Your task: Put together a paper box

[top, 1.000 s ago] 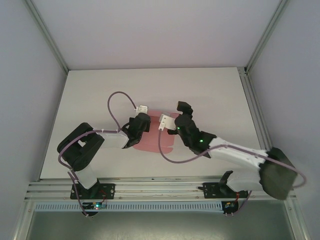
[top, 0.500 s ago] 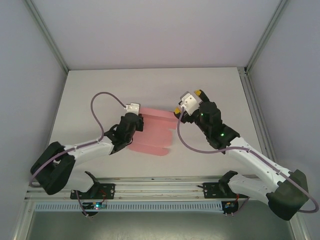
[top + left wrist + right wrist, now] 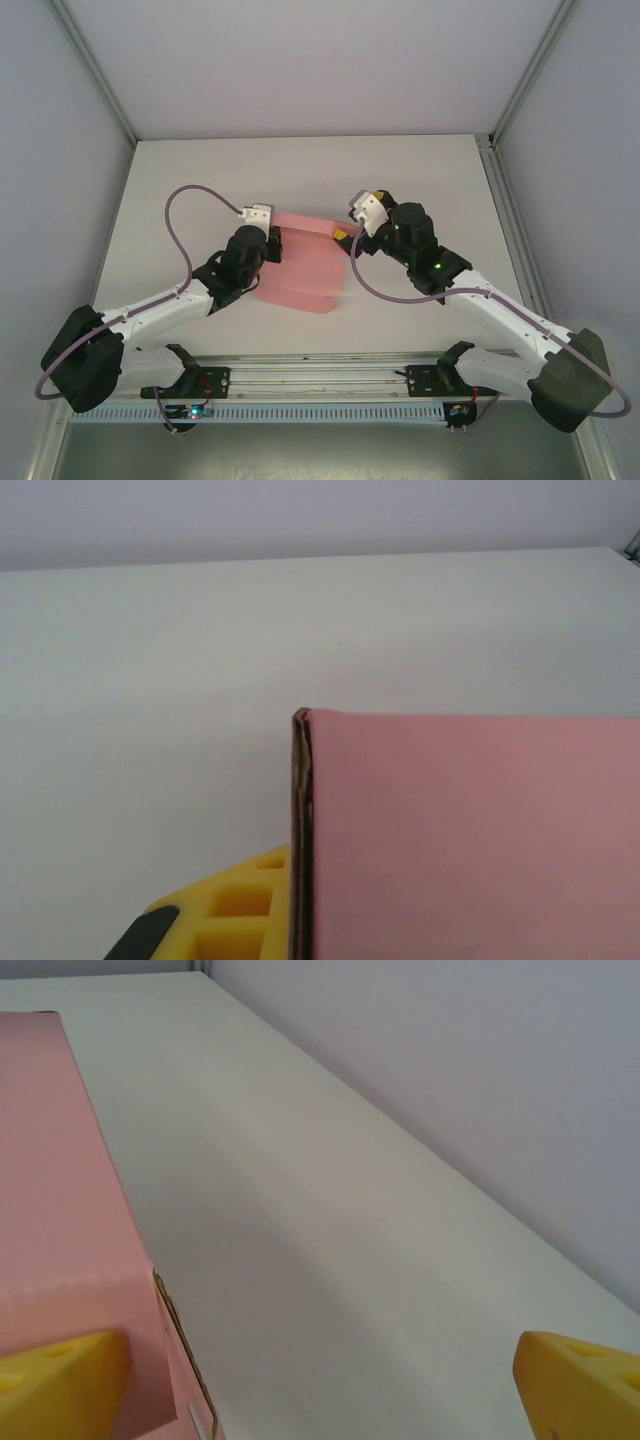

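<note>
**paper box held up between my two grippers**

paper box [image 3: 305, 265] sits between my grippers, held up off the white table [image 3: 420, 180]. it is just to the right of my left gripper [image 3: 275, 240] and just to the left of my right gripper [image 3: 358, 218]. from above it reads as thin pink card, with a paler strip along the edge farthest from my arm bases and a wider, deeper pink panel running back toward them.

in my left wrist view, a flat pink face fills the space to the right of my one visible yellow finger pad [image 3: 240, 905]. the card's dark cut edge stands upright right against that pad. my other left finger is hidden behind the card, but this gripper is clamped on it.

my right gripper is spread wide. one yellow pad [image 3: 60, 1375] lies against the lower corner of the pink wall on its left. the other pad [image 3: 585, 1380] is well apart on the far right, over bare table.

i see only outer faces of the card, so i cannot tell whether anything lies inside the box.
</note>
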`<state>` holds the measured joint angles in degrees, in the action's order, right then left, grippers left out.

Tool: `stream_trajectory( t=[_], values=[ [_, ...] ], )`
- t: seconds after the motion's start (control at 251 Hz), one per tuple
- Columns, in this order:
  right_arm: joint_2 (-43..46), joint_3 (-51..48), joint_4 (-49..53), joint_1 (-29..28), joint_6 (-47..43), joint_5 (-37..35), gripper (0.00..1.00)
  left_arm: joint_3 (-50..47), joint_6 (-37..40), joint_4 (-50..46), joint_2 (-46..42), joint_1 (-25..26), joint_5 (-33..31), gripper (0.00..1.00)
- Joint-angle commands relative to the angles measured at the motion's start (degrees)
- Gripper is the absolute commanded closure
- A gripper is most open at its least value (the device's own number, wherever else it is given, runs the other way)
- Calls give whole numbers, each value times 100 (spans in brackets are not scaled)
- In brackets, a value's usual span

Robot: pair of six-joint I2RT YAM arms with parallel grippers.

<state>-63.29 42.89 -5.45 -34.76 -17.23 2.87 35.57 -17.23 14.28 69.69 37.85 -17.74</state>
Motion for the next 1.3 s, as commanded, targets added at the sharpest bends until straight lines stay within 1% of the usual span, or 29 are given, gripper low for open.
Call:
stream_trajectory(
  t=[0.0,0.124,0.223,0.279,0.339,0.419,0.467,0.515,0.559,0.607,0.658,0.726,0.794,0.85,0.914,0.982,1.137,1.221,1.293],
  values=[
    [-227,-331,-1230,-61,435,428,2,36,-231,104,-39,-45,327,100],
    [-584,-713,-2567,-102,972,537,2,66,-344,183,146,-45,503,100],
    [-659,-975,-3306,-145,1221,135,2,106,-471,167,261,-43,558,100],
    [-598,-1071,-3443,-151,1236,-166,2,126,-575,158,290,-45,519,100],
    [-429,-1109,-3285,-137,1229,-508,2,145,-662,145,308,-49,455,100],
    [-91,-1131,-2757,-87,1188,-757,2,180,-903,122,316,-73,280,100],
    [170,-1151,-2398,-75,1177,-821,2,231,-1095,59,325,-146,194,100],
    [466,-1218,-2073,-59,1223,-938,2,283,-1265,31,375,-295,244,100],
    [756,-1278,-1751,-7,1368,-1041,2,342,-1433,49,482,-478,405,100],
    [1054,-1305,-1398,105,1741,-1253,2,447,-1651,53,639,-699,621,100],
    [1374,-1386,-1094,341,2200,-1251,2,552,-1848,194,815,-994,1163,100],
    [1655,-1471,-738,765,3022,-1168,2,627,-2129,520,996,-1326,1775,100],
    [1756,-1543,-553,1256,3769,-717,2,667,-2323,787,1089,-1543,2163,100],
    [1650,-1579,-564,1689,4344,-85,2,688,-2455,902,1106,-1638,2300,100],
    [1229,-1518,-704,2175,4980,826,2,722,-2510,931,1073,-1657,2321,100],
    [576,-1385,-1088,2471,5520,1749,2,703,-2571,1029,1031,-1653,2372,100],
    [-1009,-904,-2691,2493,6419,3475,2,540,-2622,1314,981,-1659,2511,100],
    [-1699,-613,-3594,2360,6985,4009,2,496,-2622,1377,976,-1658,2576,100],
    [-2132,-293,-4018,2203,7220,4354,2,460,-2612,1484,976,-1660,2633,100]
  ],
)
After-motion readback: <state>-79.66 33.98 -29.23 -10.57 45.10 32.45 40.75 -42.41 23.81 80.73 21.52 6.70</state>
